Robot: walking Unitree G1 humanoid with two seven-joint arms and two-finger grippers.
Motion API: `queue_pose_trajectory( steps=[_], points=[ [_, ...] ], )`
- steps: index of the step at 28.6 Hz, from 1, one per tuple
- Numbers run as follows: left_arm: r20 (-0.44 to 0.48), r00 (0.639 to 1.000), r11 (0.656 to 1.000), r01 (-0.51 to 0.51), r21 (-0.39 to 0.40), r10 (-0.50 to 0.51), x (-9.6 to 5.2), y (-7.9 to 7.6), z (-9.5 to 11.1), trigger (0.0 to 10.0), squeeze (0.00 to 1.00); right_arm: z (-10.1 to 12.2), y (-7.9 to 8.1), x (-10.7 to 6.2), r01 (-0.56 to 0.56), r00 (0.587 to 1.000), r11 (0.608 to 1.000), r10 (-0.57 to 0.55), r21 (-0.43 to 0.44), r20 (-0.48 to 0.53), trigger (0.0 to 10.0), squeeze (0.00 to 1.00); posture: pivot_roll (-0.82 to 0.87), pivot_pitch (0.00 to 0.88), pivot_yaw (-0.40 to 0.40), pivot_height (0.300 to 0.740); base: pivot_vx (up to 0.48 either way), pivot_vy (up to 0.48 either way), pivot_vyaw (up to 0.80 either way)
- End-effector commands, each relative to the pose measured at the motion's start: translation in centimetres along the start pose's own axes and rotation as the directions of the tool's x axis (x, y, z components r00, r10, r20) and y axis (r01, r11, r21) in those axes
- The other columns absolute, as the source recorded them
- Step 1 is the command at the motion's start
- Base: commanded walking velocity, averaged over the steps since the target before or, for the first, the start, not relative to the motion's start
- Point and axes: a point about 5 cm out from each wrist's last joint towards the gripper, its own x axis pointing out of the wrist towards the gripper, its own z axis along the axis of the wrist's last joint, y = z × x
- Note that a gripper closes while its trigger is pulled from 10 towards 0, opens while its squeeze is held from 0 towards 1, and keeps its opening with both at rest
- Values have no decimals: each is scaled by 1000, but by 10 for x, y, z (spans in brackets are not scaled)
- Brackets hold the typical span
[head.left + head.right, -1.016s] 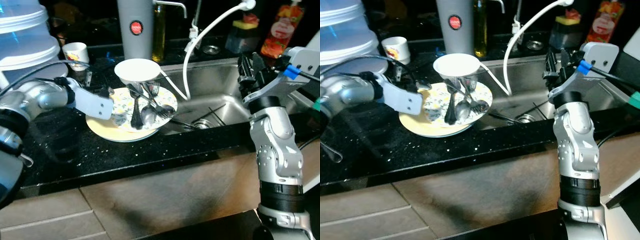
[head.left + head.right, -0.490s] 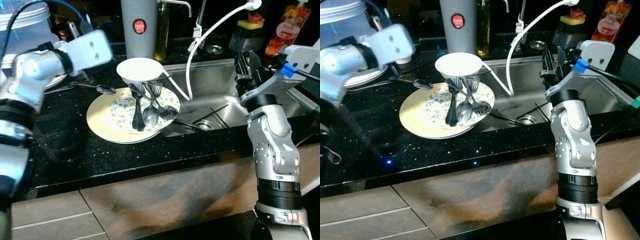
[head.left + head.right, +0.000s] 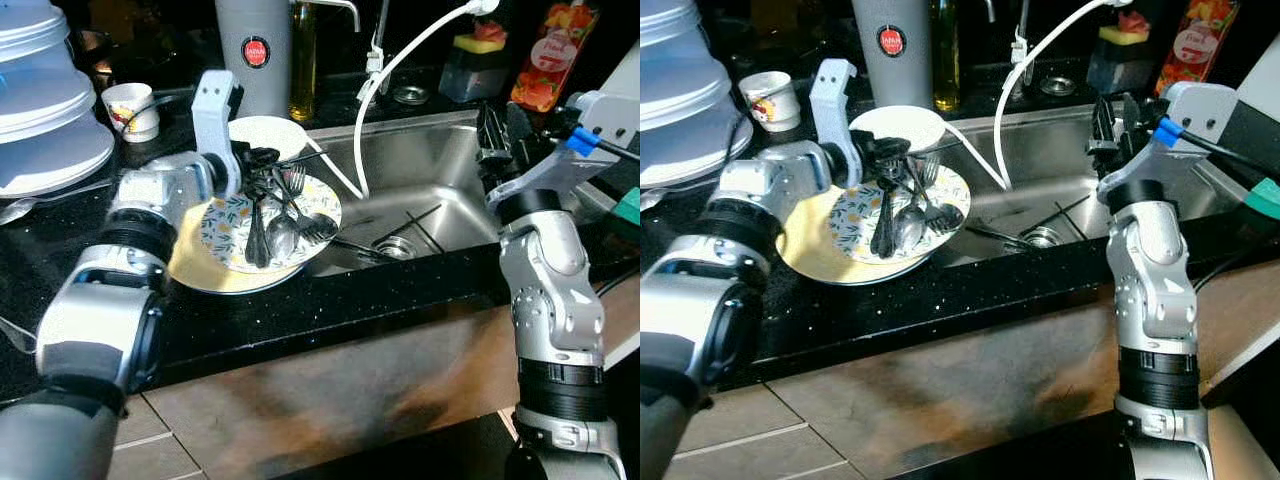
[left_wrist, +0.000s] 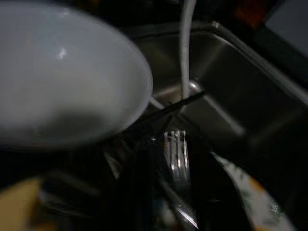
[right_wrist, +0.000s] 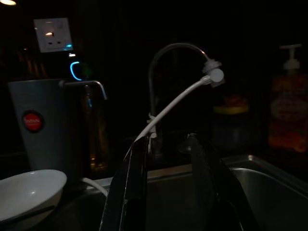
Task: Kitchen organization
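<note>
Left end effector (image 3: 262, 160) is positioned over the cutlery (image 3: 272, 215) piled on the floral plate (image 3: 228, 262), just beside the white bowl (image 3: 262, 135); whether its fingers are parted or gripping cannot be determined. The plate rests on the black worktop (image 3: 300, 310) at the sink (image 3: 440, 205) edge. Right end effector (image 3: 505, 135) is raised above the sink, fingers (image 5: 132, 192) parted, holding nothing
</note>
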Motion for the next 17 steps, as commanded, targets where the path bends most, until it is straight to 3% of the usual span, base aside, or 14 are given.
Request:
queue_pose_trajectory(
  steps=[1,3,6,8,11,14,15,17],
  points=[
    [-30,999,995,-37,-95,35,3,-4,-5,10000,1000,3,2,-1,-5,1000,1000,5,-4,13,10000,0,1,0,28,740,0,0,0],
    [-48,996,982,-80,-169,73,9,-13,-8,10000,1000,3,1,-1,-3,1000,1000,3,-5,14,10000,0,-1,1,28,740,0,0,0],
    [-64,991,973,-125,-195,114,12,-22,-10,10000,1000,4,1,-1,-2,1000,1000,2,-7,14,10000,0,-1,1,28,740,0,0,0],
    [-62,989,971,-147,-186,138,13,-27,-10,10000,1000,3,1,-1,-2,1000,1000,2,-7,13,10000,0,-1,1,28,740,0,0,0],
    [-26,970,966,-241,-92,240,12,-38,-9,10000,1000,3,1,-1,-4,1000,1000,4,-9,11,10000,0,-2,10,26,740,0,0,0],
    [-29,965,961,-263,-87,262,11,-39,-10,10000,1000,3,1,-2,-5,1000,1000,5,-8,10,10000,0,-2,10,26,740,0,0,0],
    [-22,936,935,-352,-37,351,9,-43,-20,10000,0,3,1,-1,-7,1000,1000,7,-7,9,10000,0,6,15,22,740,0,0,0],
    [-8,922,922,-386,-9,386,8,-45,-24,10000,0,3,1,-1,-8,1000,1000,8,-5,8,10000,0,6,15,22,740,0,0,0]
  ],
)
